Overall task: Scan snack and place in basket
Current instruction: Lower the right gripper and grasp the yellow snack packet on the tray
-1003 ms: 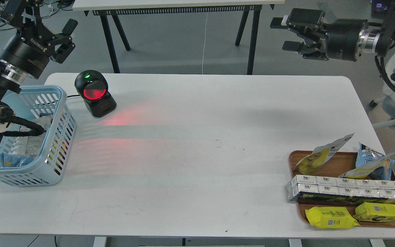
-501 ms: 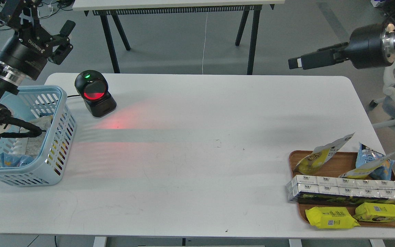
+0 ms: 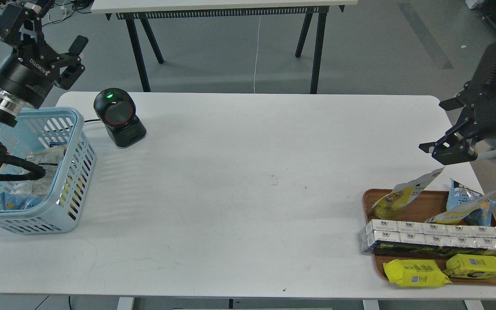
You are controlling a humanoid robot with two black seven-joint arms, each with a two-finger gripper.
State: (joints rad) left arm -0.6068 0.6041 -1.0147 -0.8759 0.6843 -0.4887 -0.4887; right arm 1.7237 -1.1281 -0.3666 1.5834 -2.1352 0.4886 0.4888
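The snack pouch [image 3: 403, 196], white-silver on top with a yellow panel, leans at the back left of the brown tray [image 3: 424, 207] at the table's right. My right gripper [image 3: 439, 129] hangs just above and to the right of it, fingers apart, holding nothing. The light blue basket [image 3: 75, 129] stands at the table's left edge with some packets inside. My left gripper [image 3: 48, 32] is raised behind the basket, open and empty. The black scanner [image 3: 119, 116] stands right of the basket, showing a green light.
The tray also holds a blue-and-yellow bag [image 3: 467, 202], a row of silver boxes [image 3: 437, 237] and two bright yellow packs [image 3: 416, 273]. A black-legged table [image 3: 230, 8] stands behind. My left arm's cable [image 3: 15, 165] hangs over the basket.
My right gripper has swung down from high behind the table to just above the pouch. My left gripper has drifted slightly down and left. The scanner's red glow has gone out.
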